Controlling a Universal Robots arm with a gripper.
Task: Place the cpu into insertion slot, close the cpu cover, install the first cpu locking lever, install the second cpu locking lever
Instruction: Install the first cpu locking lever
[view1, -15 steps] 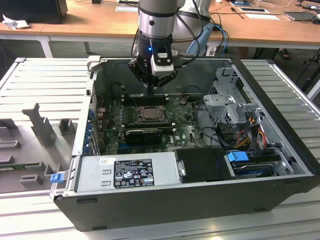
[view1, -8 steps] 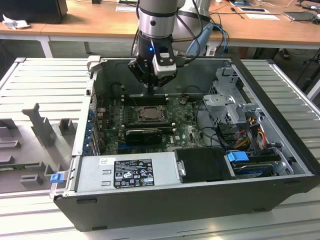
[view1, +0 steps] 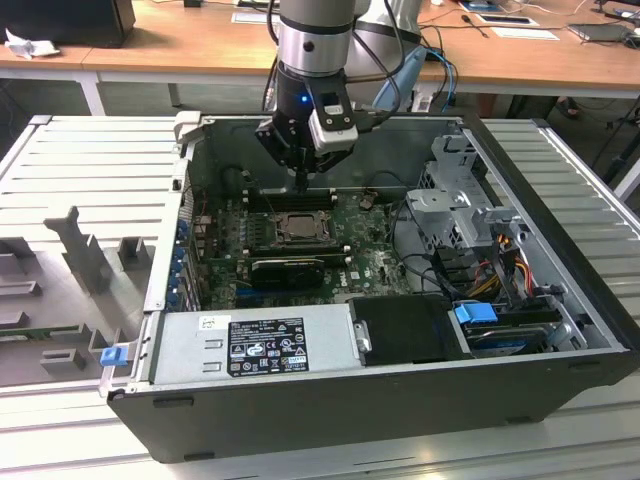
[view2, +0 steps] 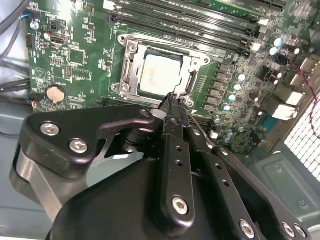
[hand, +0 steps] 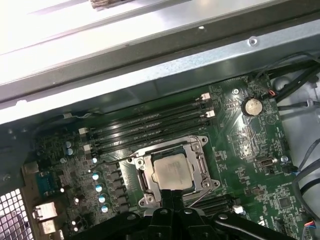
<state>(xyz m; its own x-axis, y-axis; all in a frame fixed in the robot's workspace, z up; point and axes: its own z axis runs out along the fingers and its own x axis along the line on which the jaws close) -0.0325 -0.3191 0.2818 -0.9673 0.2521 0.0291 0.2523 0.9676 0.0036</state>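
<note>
cpu (hand: 172, 172): flat square with a matte pale-silver top, seated in the socket mid-motherboard (hand: 250, 150).
cpu cover (hand: 143, 175): thin shiny metal frame with a square window, lying flat around the cpu.
gripper (view1: 300, 180): slim black fingers pinched together, nothing seen between them. Tips are over the socket's 12 o'clock edge in the exterior view.
memory slots (view1: 290, 197): long black ridges, just past that edge.
room: green board at 3 o'clock, black block (view1: 285, 268) close at 6.

Round the gripper (view1: 300, 186) the space is open upward, and the low cpu (hand: 172, 170) and cpu cover (hand: 141, 175) at its tip block nothing, but memory slots (hand: 150, 125) lie just beyond, then the case wall (hand: 150, 70), with a drive cage (view1: 455, 195) and a power supply box (view1: 250, 342) well apart from it.
</note>
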